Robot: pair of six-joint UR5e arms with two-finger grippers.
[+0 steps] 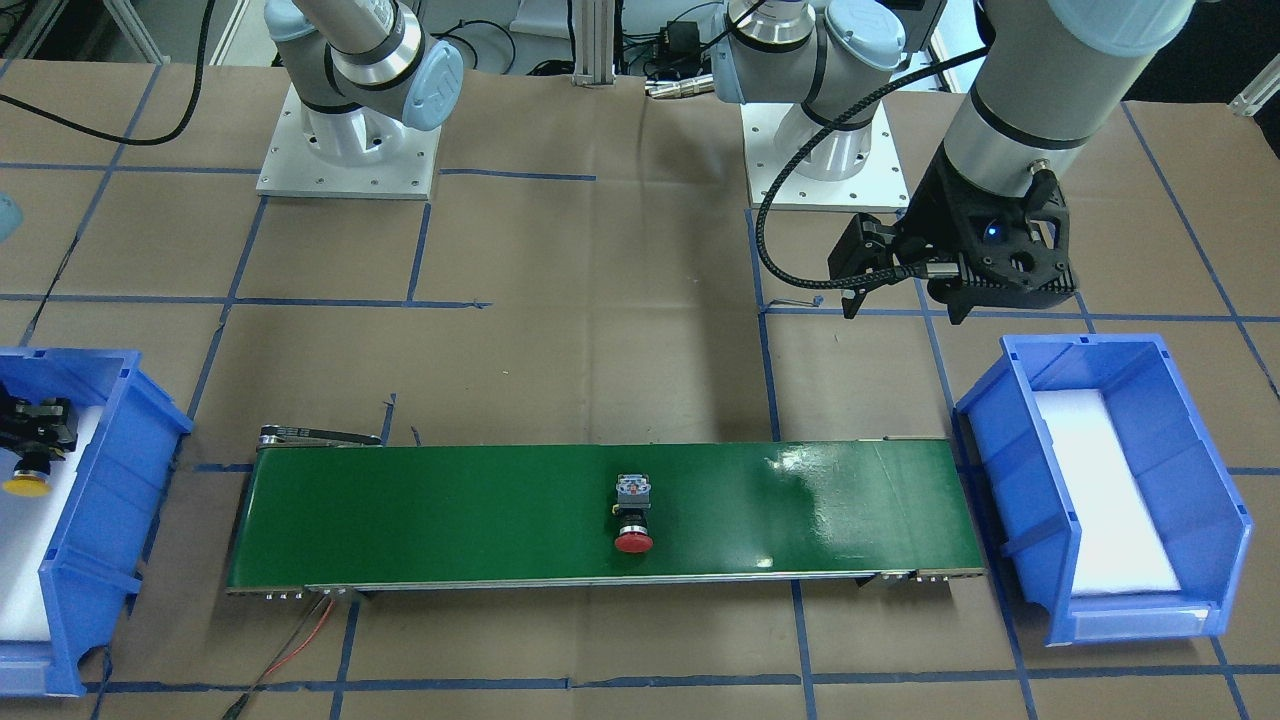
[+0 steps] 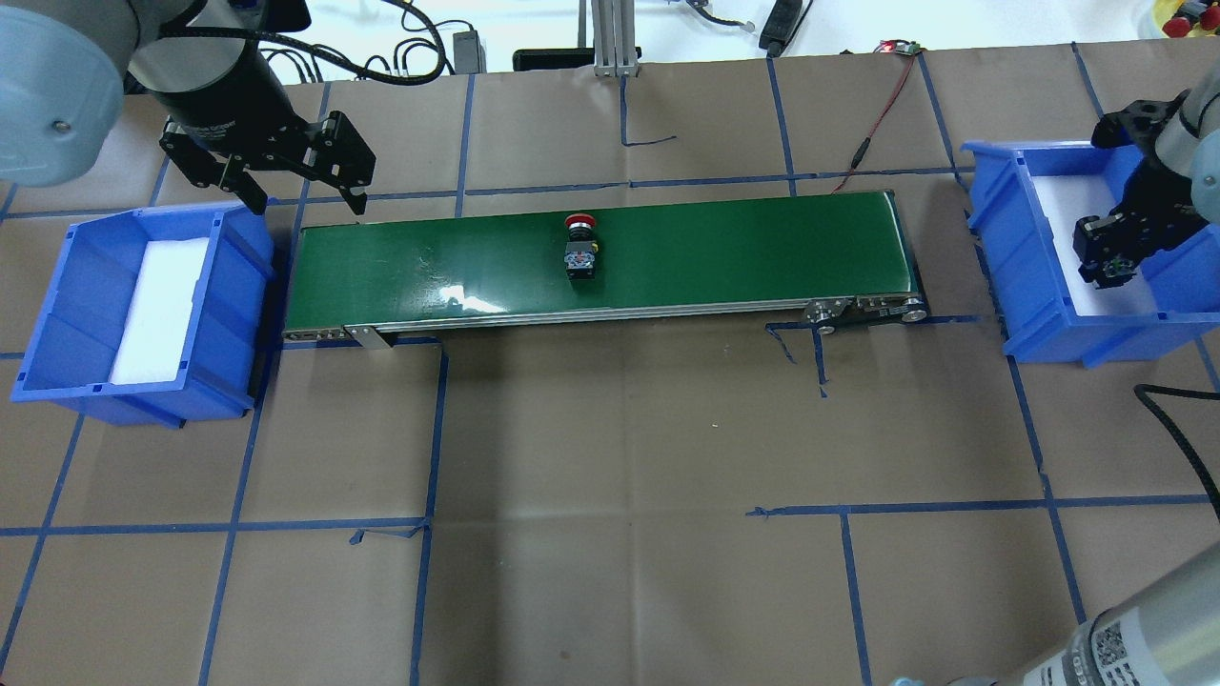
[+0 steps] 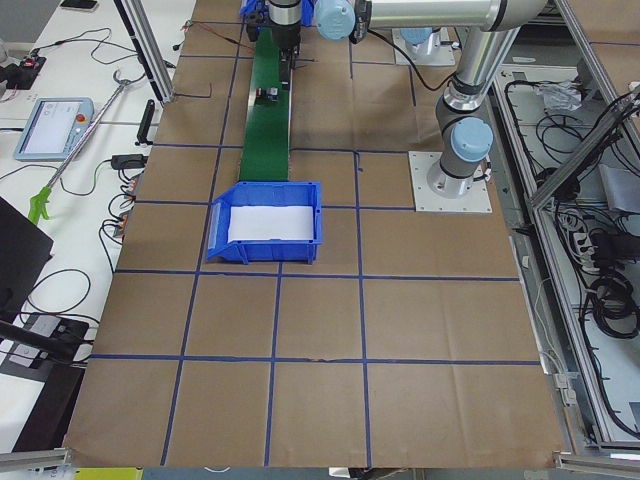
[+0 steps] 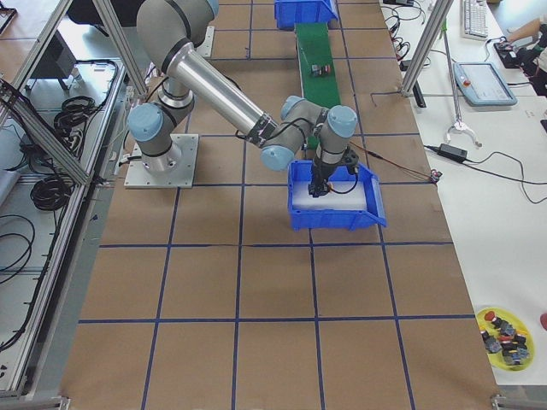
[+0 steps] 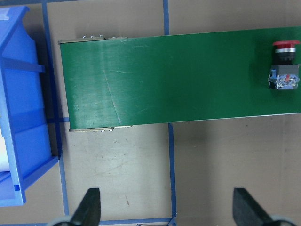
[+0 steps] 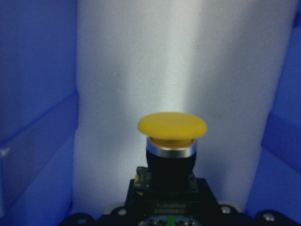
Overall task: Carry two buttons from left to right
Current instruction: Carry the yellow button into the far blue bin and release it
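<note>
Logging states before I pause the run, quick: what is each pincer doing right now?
Left pincer: open, holding nothing.
Right pincer: shut on the yellow button.

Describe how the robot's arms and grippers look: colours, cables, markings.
The left arm and right arm are silver-grey tubes with pale blue joint caps. The left gripper and right gripper are black; a black braided cable feeds the left one.

Overhead, front cams opp., share belt point(image 2: 715, 248)
</note>
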